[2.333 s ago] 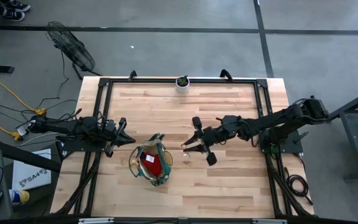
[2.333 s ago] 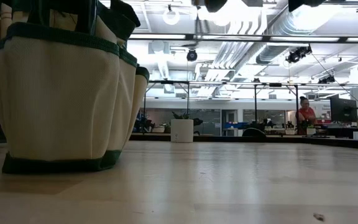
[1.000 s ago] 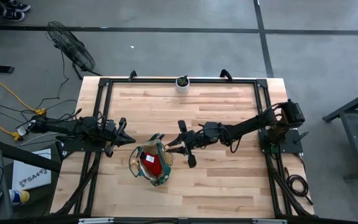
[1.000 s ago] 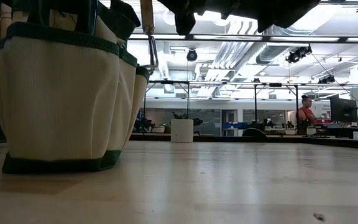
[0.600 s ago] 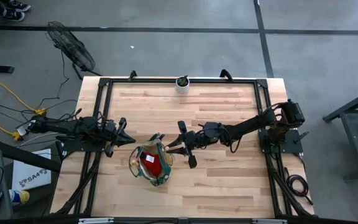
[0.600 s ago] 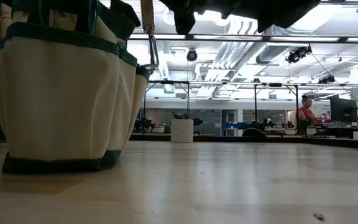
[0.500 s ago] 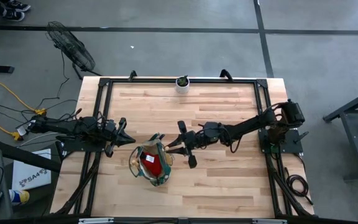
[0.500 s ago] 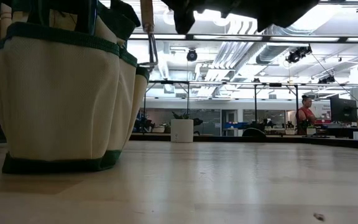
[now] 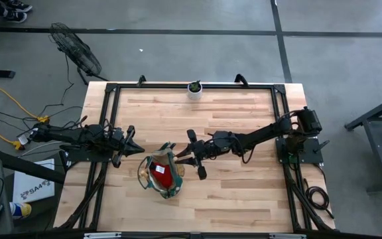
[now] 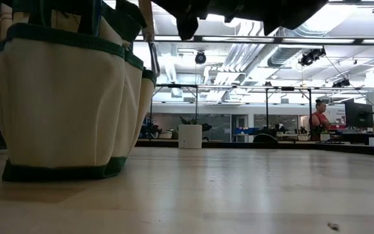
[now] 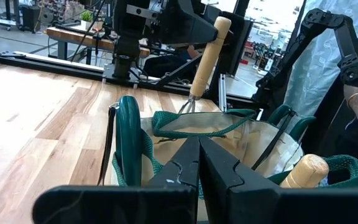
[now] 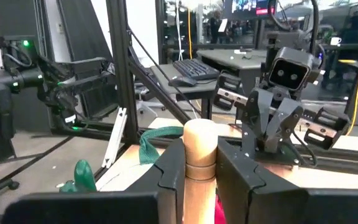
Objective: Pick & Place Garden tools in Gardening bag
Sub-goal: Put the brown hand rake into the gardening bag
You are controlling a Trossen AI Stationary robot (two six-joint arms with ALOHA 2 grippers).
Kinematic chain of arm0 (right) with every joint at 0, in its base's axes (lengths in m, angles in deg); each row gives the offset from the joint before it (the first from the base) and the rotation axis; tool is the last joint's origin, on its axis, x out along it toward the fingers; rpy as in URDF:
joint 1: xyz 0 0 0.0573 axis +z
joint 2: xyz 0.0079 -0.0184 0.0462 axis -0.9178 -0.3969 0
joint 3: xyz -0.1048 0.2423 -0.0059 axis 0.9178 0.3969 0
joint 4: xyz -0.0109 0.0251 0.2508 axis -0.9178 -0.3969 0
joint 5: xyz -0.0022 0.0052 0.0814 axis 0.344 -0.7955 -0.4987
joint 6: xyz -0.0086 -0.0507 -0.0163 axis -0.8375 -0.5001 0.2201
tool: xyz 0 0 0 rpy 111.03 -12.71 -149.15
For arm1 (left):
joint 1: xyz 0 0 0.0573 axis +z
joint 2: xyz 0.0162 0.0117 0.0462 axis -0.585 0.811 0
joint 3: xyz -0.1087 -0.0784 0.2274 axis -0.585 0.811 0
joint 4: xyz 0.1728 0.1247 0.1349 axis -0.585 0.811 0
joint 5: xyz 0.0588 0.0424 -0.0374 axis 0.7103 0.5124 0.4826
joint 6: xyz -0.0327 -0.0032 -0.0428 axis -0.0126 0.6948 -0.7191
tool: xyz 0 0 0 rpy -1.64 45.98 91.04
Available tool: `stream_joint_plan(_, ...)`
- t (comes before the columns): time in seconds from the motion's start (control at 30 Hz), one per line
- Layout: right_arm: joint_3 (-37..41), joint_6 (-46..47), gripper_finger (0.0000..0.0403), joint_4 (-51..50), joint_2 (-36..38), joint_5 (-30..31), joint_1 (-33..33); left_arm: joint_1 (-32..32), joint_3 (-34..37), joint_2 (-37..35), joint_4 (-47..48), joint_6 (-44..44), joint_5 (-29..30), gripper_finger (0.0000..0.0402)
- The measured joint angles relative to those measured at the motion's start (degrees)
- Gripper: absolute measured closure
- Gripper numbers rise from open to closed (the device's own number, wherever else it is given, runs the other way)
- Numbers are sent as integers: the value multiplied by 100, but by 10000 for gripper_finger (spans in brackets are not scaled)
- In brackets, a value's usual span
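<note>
Right jaws gripping a wooden-handled fork above the gardening bag's rim

The right gripper (image 9: 186, 158) pinches the wooden-handled fork (image 11: 205, 58) by its handle, metal tines pointing down just over the edge of the gardening bag (image 9: 160, 174), which stands on the tabletop (image 9: 244, 192) with a red item (image 9: 159, 174) and another wooden handle (image 11: 306, 170) inside. The left gripper (image 9: 135, 149) waits just beside the bag's other side, jaws closed on nothing. A small white pot (image 9: 194, 89) sits well apart at the far edge

Open-plan robotics lab: exposed ceiling ducts (image 10: 258, 45), desks with monitors (image 10: 359, 116), framed workbench (image 9: 178, 123)
</note>
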Motion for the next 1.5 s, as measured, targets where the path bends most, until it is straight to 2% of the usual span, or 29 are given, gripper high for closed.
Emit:
stream_joint_plan(0.43, -4, 8, 349, 96, -182, -274, 0, 1, 0, 0, 0, 1, 0, 402)
stream_joint_plan(1.2, -4, -4, 349, 230, -186, -385, -11, 0, 0, 0, 0, 0, 0, 402)
stream_joint_plan(1.5, -305, 86, 349, 219, -562, -540, -14, 1, 0, -2, -2, 1, -2, 402)
